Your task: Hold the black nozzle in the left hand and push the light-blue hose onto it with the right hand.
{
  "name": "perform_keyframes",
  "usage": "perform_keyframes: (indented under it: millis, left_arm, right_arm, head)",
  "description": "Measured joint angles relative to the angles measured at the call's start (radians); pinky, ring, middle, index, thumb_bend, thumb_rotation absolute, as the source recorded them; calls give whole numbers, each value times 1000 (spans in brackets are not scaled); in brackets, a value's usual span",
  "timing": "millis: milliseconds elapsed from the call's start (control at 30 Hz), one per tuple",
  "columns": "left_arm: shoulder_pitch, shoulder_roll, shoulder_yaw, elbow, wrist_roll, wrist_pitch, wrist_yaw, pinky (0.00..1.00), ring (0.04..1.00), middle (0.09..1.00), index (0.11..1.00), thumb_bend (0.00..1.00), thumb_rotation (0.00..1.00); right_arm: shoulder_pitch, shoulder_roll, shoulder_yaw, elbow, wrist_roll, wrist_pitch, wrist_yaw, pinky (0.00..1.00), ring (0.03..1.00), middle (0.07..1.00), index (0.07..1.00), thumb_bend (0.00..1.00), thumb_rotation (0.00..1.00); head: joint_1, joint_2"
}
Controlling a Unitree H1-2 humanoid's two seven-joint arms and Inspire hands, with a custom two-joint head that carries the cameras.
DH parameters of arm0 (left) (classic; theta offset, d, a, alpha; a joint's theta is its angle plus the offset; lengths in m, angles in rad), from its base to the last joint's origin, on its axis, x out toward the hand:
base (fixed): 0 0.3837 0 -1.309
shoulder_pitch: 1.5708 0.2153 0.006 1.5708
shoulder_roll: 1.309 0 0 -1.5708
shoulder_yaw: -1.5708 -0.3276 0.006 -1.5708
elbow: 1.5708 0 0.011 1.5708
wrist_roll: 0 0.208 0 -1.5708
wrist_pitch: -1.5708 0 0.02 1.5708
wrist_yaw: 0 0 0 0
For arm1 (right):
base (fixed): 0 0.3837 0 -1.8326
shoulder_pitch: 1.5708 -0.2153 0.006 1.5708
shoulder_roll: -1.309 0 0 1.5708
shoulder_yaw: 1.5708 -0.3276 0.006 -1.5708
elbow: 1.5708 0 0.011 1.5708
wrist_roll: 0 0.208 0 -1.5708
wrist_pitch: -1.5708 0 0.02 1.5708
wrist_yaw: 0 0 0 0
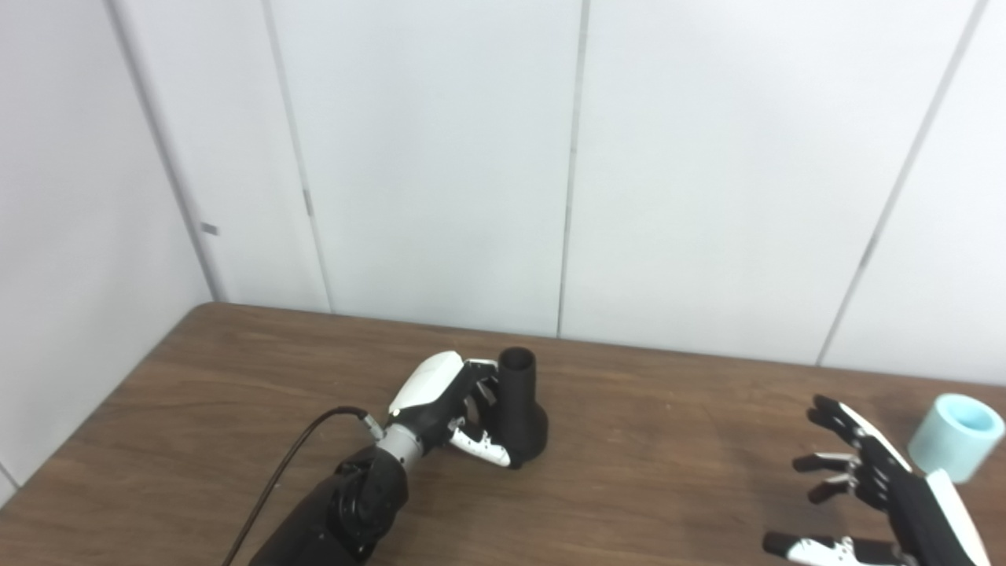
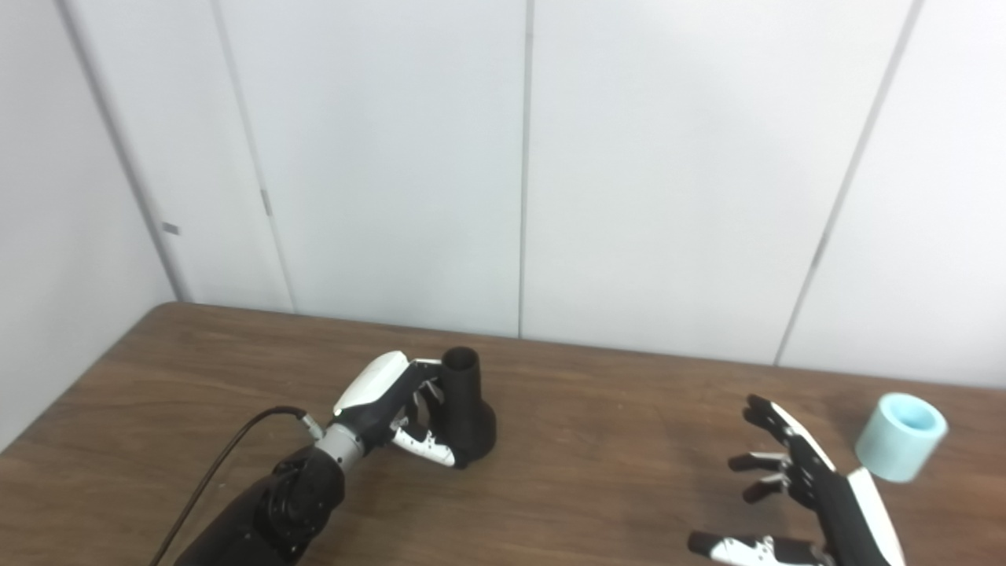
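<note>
Matt black flared plastic nozzle [image 1: 522,409] and smooth pale-blue short cylindrical hose [image 1: 956,435] are resting on grained brown wooden table [image 1: 668,440].

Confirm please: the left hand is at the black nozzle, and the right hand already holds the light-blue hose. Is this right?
Not quite. The left hand is at the black nozzle, but the right hand is open and holds nothing. The light-blue hose rests on the table, apart from that hand. The right eye view shows the gap.
</note>
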Motion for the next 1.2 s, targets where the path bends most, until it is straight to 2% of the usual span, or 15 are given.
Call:
perform_keyframes:
  millis: [167, 333, 567, 700, 900, 967, 1067, 1200]
  left_arm:
    - [-44, -42, -62, 62, 0, -101, -20, 444, 473, 486, 483, 526, 0]
    - [-77, -65, -104, 105, 0, -158, -35, 347, 432, 457, 496, 526, 0]
    - [-96, -100, -115, 139, 0, -175, -38, 431, 428, 475, 488, 527, 0]
    - [-107, -109, -126, 150, 1, -178, -38, 465, 464, 485, 482, 526, 0]
    - [-113, -114, -144, 151, 5, -180, -38, 460, 485, 490, 479, 526, 0]
    - [-116, -114, -147, 158, 5, -187, -37, 450, 487, 490, 479, 526, 0]
    - [-121, -110, -147, 173, 5, -210, -34, 446, 491, 490, 480, 526, 0]
    - [-122, -106, -146, 183, 5, -229, -30, 482, 498, 488, 481, 526, 0]
  right_arm:
    - [1, 22, 10, -19, -32, 9, -12, 484, 657, 840, 882, 746, 19]
    - [1, 15, 7, 9, -33, -19, -22, 480, 645, 835, 882, 742, 21]
    - [2, 17, 20, 16, -54, -20, -29, 479, 642, 834, 880, 742, 31]
    - [2, 18, 24, 4, -65, -15, -29, 477, 642, 834, 878, 746, 40]
    - [-2, 8, -3, -63, -67, 11, -27, 494, 653, 838, 880, 757, 72]
    - [-15, -23, -30, -64, -67, 27, -22, 504, 663, 834, 877, 772, 114]
    - [-57, -110, -70, -64, -85, 47, -10, 518, 673, 823, 866, 789, 157]
    - [-138, -239, -84, -63, -140, 87, 15, 507, 664, 809, 845, 798, 180]
  head:
    - [-46, 2]
    - [-74, 5]
    - [-126, 15]
    - [-152, 18]
    - [-256, 11]
    - [-285, 6]
    - [-328, -1]
    - [-400, -24]
